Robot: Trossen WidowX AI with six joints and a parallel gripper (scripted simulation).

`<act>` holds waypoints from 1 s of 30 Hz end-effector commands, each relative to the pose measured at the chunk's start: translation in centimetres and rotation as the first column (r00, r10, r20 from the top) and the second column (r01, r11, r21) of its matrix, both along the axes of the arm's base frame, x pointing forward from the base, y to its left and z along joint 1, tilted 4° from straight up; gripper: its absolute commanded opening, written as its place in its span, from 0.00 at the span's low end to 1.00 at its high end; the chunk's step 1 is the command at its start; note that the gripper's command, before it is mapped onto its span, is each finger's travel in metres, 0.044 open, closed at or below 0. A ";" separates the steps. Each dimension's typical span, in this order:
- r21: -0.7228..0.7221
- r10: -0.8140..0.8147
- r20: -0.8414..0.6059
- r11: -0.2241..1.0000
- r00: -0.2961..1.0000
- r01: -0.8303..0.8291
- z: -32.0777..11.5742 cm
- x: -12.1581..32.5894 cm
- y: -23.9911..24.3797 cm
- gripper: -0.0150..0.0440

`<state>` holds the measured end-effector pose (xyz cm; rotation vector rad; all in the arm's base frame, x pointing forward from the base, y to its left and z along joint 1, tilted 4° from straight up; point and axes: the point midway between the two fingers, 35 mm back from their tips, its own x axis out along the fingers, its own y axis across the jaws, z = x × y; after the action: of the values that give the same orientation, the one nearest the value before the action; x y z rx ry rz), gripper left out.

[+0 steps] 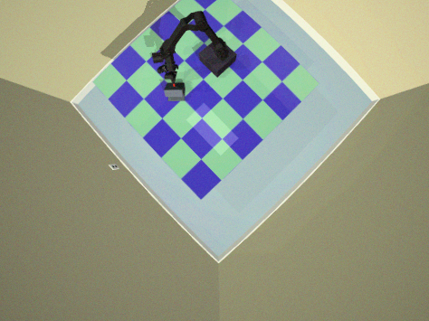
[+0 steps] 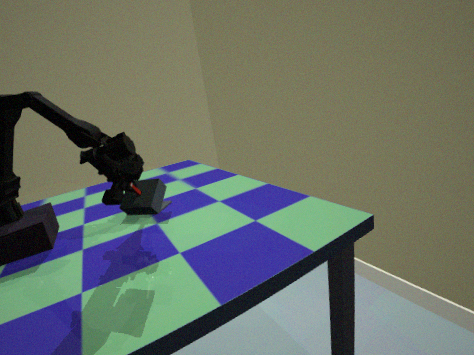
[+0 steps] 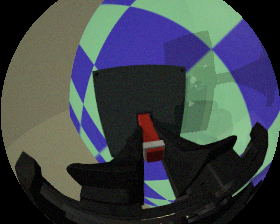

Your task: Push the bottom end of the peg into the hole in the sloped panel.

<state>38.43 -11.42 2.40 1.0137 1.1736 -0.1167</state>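
The red peg [image 1: 174,85] [image 2: 135,189] [image 3: 149,130] has flat sides and a pale band near its top end. My gripper [image 1: 171,80] [image 2: 127,187] is shut on it, with a dark finger on each side in the wrist view. The peg is tilted, and its bottom end is at the hole of the dark sloped panel [image 1: 175,93] [image 2: 145,201] [image 3: 117,90]. In the wrist view the end seems to sit within the hole's square outline. How deep it reaches is hidden. The fingertips are close above the panel face.
The panel stands on the blue and green checkered table [image 1: 201,178] [image 2: 250,245] [image 3: 150,30]. The arm's dark base block [image 1: 217,60] [image 2: 32,235] is behind it. Shadows of the arm and panel fall on the table beside the panel.
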 end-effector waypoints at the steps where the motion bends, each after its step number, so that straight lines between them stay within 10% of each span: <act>1: -0.001 -0.003 -0.001 1.000 1.000 0.003 -0.2 0.1 0.1 0.25; 22: 0.000 0.000 0.000 1.000 1.000 0.000 -0.5 0.3 0.2 0.25; 30: 0.000 0.000 0.000 1.000 1.000 0.000 -0.5 0.3 0.2 0.61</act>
<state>38.69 -11.17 1.93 1.0150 1.1737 -0.1159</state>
